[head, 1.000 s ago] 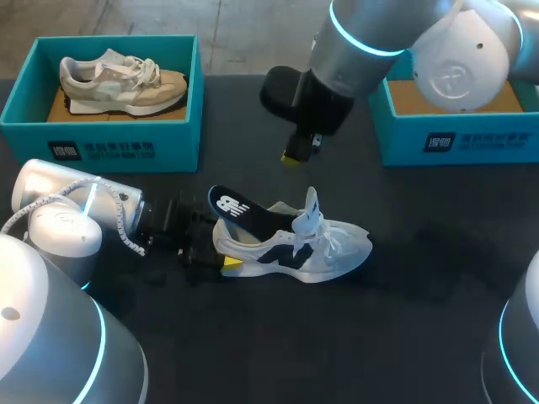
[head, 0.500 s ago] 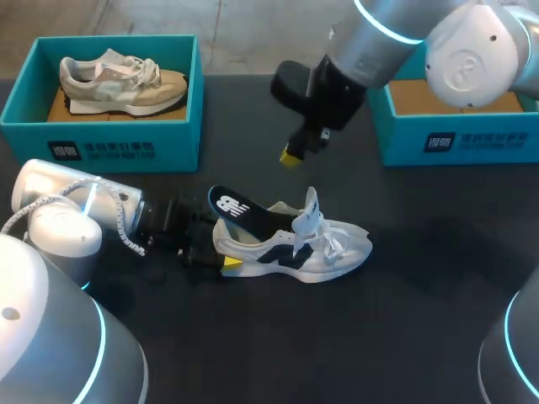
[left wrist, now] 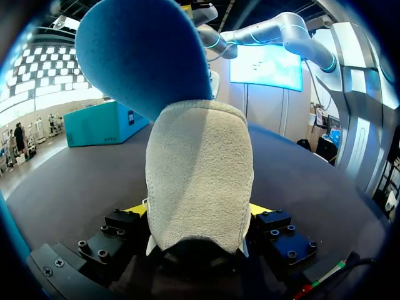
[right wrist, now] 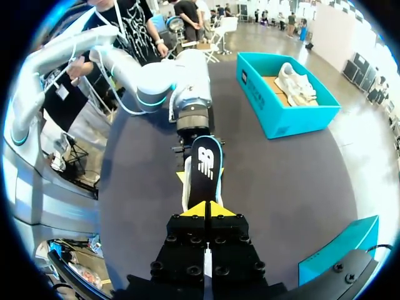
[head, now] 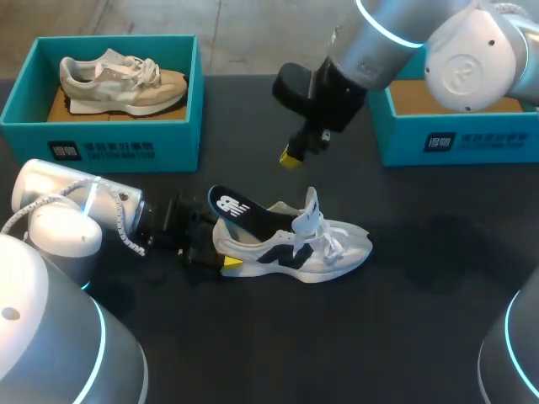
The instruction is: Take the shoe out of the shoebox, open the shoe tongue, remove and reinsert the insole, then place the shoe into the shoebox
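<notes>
A white and navy shoe [head: 295, 246] stands on its sole in the middle of the dark table. Its dark blue insole [head: 242, 210] sticks up out of the heel opening, and the tongue [head: 310, 210] stands raised. My left gripper [head: 221, 251] lies low at the heel, shut on it from both sides; in the left wrist view the heel [left wrist: 200, 175] fills the gap between the fingers and the insole [left wrist: 147, 56] rises above. My right gripper [head: 292, 156] hangs shut and empty above the table behind the shoe. From the right wrist, that gripper [right wrist: 205, 209] points at the insole [right wrist: 206, 165].
A teal shoebox [head: 126, 143] at the back left holds a beige shoe [head: 118, 80]. A second teal shoebox [head: 459, 139] stands at the back right, partly hidden by my right arm. Dark table surface lies bare in front of the shoe.
My right arm has swung a little to the right and back; its shut gripper has barely shifted. The left gripper, the shoe and the insole have not moved.
</notes>
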